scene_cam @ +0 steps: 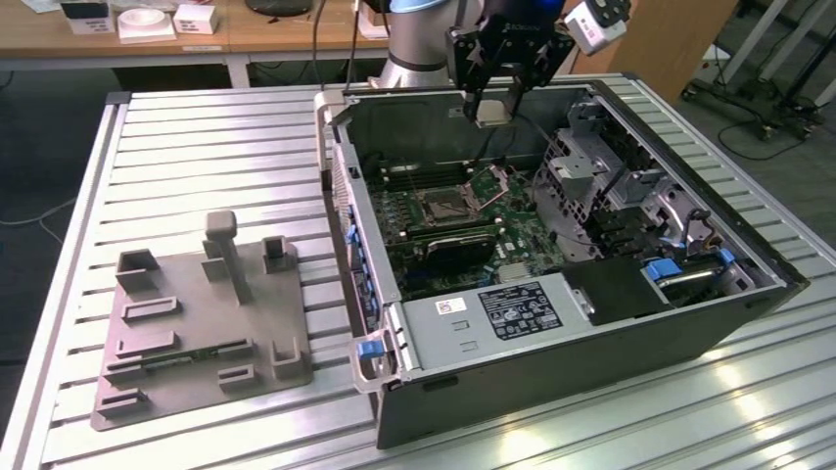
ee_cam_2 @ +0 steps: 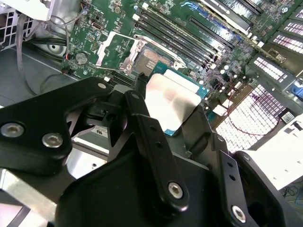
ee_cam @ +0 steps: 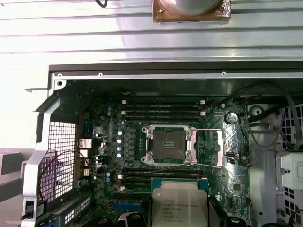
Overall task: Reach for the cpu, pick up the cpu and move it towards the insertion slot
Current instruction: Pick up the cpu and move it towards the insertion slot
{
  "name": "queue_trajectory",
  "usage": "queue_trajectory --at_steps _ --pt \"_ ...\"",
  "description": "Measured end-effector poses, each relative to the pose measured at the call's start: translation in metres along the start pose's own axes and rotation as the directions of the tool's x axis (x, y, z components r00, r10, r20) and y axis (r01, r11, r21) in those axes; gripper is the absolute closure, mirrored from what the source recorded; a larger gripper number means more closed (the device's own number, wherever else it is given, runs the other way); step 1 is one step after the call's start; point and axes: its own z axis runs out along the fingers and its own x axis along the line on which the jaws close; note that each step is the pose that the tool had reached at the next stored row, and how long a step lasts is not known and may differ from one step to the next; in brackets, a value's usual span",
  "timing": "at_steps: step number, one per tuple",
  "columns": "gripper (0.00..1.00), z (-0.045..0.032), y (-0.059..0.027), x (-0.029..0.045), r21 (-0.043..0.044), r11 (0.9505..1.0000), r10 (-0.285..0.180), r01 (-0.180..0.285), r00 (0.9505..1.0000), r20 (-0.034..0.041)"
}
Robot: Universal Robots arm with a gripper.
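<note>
- The gripper [scene_cam: 494, 110] hangs above the open computer case [scene_cam: 549, 372], over the far end of the motherboard [scene_cam: 444, 220], as the exterior view shows.
- The gripper's 2 fingers are clamped on the cpu [ee_cam_2: 170, 101]; in the second wrist view the chip's silvery top sits between the black fingers [ee_cam_2: 151, 137], held by opposite edges. Judgement: an edge grip leaves the underside contacts untouched and the top face unobstructed.
- The cpu is clear of the board, held in the air with its flat face roughly level. Judgement: a level attitude suits a socket that accepts the chip straight down.
- The insertion slot [ee_cam: 169, 144] lies on the motherboard below and just beyond the cpu in the first wrist view. Its hinged metal plate [ee_cam: 227, 146] is swung open to one side, so the dark centre of the socket is exposed and ready to receive the chip.
- In the first wrist view the cpu [ee_cam: 179, 208] is near the insertion slot but not over it; a bank of memory slots [ee_cam: 161, 172] lies between them. Judgement: pick-up is done and the transfer toward the slot is partly complete.
- The grey plastic tray [scene_cam: 196, 313] with raised blocks rests on the slatted table [scene_cam: 196, 147], well apart from the case, on the exterior view's left.
</note>
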Motion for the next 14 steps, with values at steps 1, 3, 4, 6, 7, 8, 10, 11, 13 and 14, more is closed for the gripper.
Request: queue_trajectory --at_steps 1,3,4,6,7,8,10,11,13,14 --pt "0.45 0.0001 0.0001 0.0 -0.0002 1.0 0.0 0.0 1.0 0.0" --pt "0.45 0.0002 0.001 0.0001 0.0001 1.0 0.0 0.0 1.0 0.0" --pt "0.45 0.0003 0.0016 0.0001 0.0002 1.0 0.0 0.0 1.0 -0.0001" --pt "0.45 0.0006 0.0033 0.0001 0.0 1.0 0.0 0.0 1.0 0.0" --pt "0.45 0.0007 0.0047 0.0002 0.0001 1.0 0.0 0.0 1.0 0.0" --pt "0.45 0.001 0.0062 0.0002 0.0001 1.0 0.0 0.0 1.0 -0.0001" --pt "0.45 0.0014 0.0094 0.0003 0.0001 1.0 0.0 0.0 1.0 -0.0001" --pt "0.45 0.0017 0.0107 0.0003 0.0001 1.0 0.0 0.0 1.0 0.0" --pt "0.45 0.0024 0.0139 0.0003 0.0001 1.0 0.0 0.0 1.0 -0.0001" --pt "0.45 0.0027 0.0155 0.0003 0.0 1.0 0.0 0.0 1.0 -0.0001"
